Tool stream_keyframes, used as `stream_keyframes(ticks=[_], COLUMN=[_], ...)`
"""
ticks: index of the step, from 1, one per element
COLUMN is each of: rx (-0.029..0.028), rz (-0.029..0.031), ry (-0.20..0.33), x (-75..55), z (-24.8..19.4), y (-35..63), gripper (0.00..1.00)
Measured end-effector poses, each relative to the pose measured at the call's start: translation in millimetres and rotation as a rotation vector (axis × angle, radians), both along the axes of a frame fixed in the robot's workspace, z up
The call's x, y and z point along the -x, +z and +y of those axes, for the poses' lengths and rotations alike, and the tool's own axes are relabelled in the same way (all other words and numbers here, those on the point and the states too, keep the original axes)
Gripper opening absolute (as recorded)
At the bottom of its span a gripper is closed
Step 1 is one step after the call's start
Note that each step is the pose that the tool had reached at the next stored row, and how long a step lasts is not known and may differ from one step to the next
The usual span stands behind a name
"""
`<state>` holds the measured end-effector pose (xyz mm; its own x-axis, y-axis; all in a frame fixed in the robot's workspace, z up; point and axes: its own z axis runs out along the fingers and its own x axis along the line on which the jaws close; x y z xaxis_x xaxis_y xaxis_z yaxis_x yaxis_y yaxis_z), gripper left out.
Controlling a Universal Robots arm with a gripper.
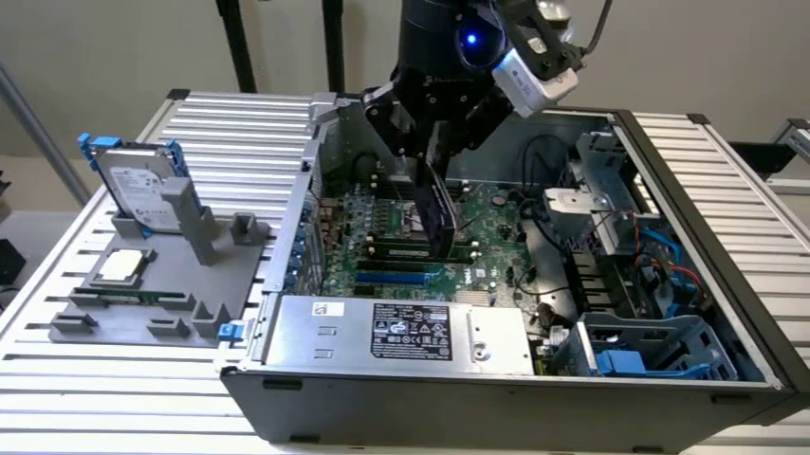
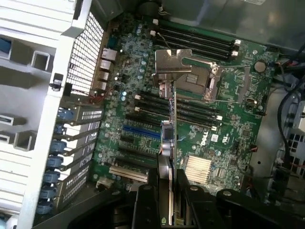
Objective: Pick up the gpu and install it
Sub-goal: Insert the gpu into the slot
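Setting: robotics lab, PC-assembly test cell.
Evidence: ribbed aluminium table [image 1: 241, 118]; open PC case [image 1: 506, 403] lying on its side, motherboard [image 2: 143, 95] exposed; grey fixture [image 1: 127, 327] racking a hard drive [image 1: 137, 194] (parts staged like specimens); robot arm [image 1: 437, 38], its end effector [image 1: 424, 161] clamped on a gpu [image 1: 437, 213]; bare wall [image 1: 101, 47] behind.

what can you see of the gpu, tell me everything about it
The gpu is a thin flat card, dark on the face the exterior view shows, with a silver metal bracket at one end. It stands on edge, clamped by the gripper over the green motherboard inside the open computer case. Whether it touches a slot cannot be told.
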<state>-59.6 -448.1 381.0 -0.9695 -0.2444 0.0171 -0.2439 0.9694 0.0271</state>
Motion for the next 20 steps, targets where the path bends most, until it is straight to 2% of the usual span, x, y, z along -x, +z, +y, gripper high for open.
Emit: stream_keyframes(ticks=[20], rx=[0.0001], rz=[-0.0025], ry=[0.365], x=[0.0], z=[0.0], y=[-19.5], gripper=[0.00])
